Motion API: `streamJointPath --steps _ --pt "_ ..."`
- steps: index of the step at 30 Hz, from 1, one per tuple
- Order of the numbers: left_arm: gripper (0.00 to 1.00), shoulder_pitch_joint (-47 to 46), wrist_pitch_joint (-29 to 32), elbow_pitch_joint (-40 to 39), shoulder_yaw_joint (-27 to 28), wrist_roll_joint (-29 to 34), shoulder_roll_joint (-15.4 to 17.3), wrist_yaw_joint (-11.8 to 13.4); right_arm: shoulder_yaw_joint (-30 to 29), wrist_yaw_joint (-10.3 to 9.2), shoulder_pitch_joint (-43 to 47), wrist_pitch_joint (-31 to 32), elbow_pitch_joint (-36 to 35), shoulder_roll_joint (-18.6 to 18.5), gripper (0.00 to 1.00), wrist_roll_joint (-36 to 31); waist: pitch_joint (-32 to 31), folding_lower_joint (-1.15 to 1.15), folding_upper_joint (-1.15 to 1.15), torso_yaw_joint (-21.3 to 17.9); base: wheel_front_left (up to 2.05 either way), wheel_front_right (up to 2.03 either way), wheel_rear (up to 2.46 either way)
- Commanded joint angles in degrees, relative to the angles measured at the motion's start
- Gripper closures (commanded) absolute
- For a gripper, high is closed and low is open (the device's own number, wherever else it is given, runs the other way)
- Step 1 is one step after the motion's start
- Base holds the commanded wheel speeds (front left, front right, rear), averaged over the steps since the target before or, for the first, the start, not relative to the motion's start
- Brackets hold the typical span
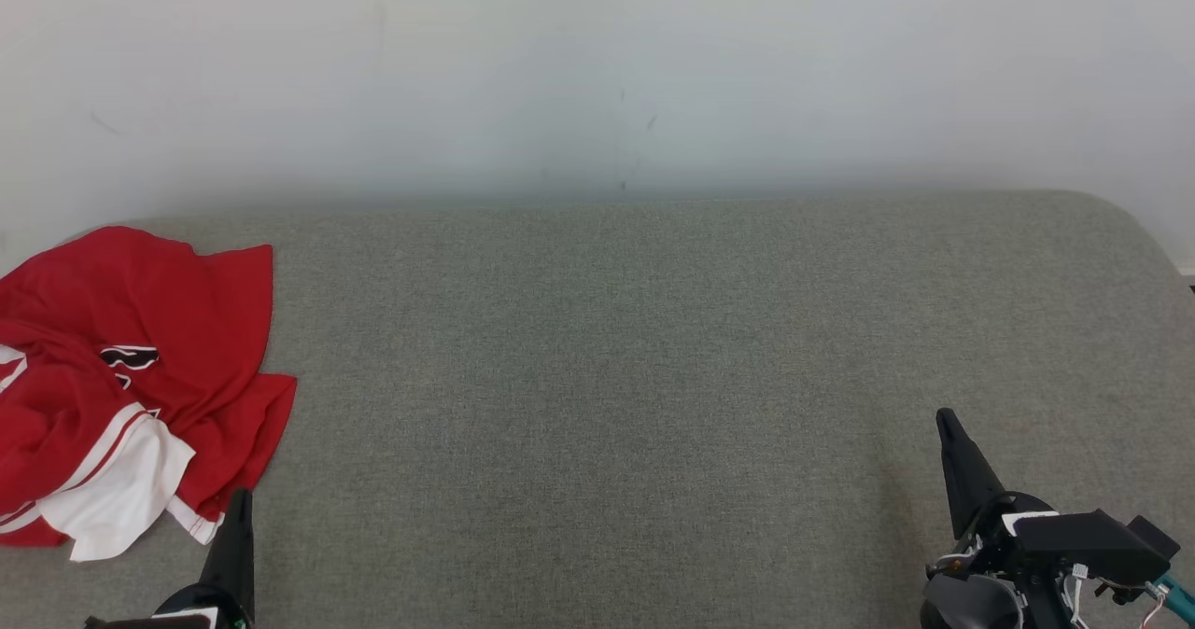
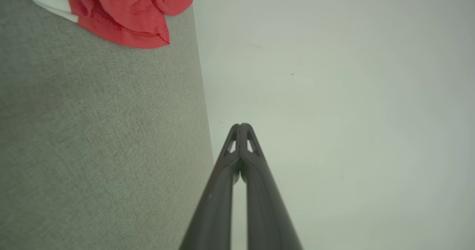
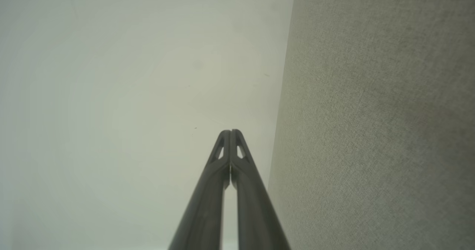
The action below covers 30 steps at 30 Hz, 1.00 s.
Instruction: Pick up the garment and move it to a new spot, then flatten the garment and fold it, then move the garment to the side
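- The left gripper (image 1: pixel 242 496) rises from the lower left edge of the head view. Its fingers point up and away, the tips are pressed together, and it holds nothing.
- The right gripper (image 1: pixel 944 416) stands at the lower right and leans a little to the left. It is also closed tight and empty.
- Both are over the grey surface (image 1: pixel 607 405); neither touches it.
- The garment (image 1: pixel 140 368), red with white parts, lies crumpled at the left end of the surface, just beside the left gripper's tip.
- Its left side is cut off by the picture edge, and its black print is too folded to read.
- One garment, two grippers.
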Motion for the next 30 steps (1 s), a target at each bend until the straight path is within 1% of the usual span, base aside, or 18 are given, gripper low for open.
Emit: streamJointPath --steps 1,18,19,22,27,30 --pt "1.0 -0.4 0.0 0.1 0.2 0.1 -0.1 -0.1 -0.3 0.06 -0.4 0.2 0.1 0.1 1.0 -0.3 0.0 0.0 0.0 0.0 0.0 0.0 0.0" --pt "1.0 -0.4 0.2 0.1 0.3 0.2 -0.2 -0.1 -0.4 0.06 -0.4 0.3 0.1 0.2 1.0 -0.4 0.0 0.0 0.0 0.0 0.0 0.0 0.0" --pt "0.0 0.0 0.0 0.1 0.0 0.1 -0.1 0.0 -0.1 0.0 0.0 0.0 0.1 0.1 0.0 -0.1 0.0 0.0 0.0 0.0 0.0 0.0 0.0" --pt "0.0 0.9 0.0 1.4 -0.2 0.0 -0.3 0.0 0.0 -0.09 1.3 -0.1 1.3 0.2 0.0 -0.1 0.0 0.0 0.0 0.0 0.0 0.0 0.0" --pt "0.0 0.9 -0.3 0.8 -1.6 0.1 -0.3 0.0 0.9 -0.07 1.8 -1.5 0.5 0.1 0.0 -1.0 -0.1 0.0 0.0 0.0 0.0 0.0 0.0" --pt "0.0 0.7 -1.3 0.3 -2.7 1.2 -0.1 0.0 1.6 -0.06 2.1 -2.4 0.2 -0.1 0.0 -2.1 -0.2 0.0 0.0 0.0 0.0 0.0 0.0"
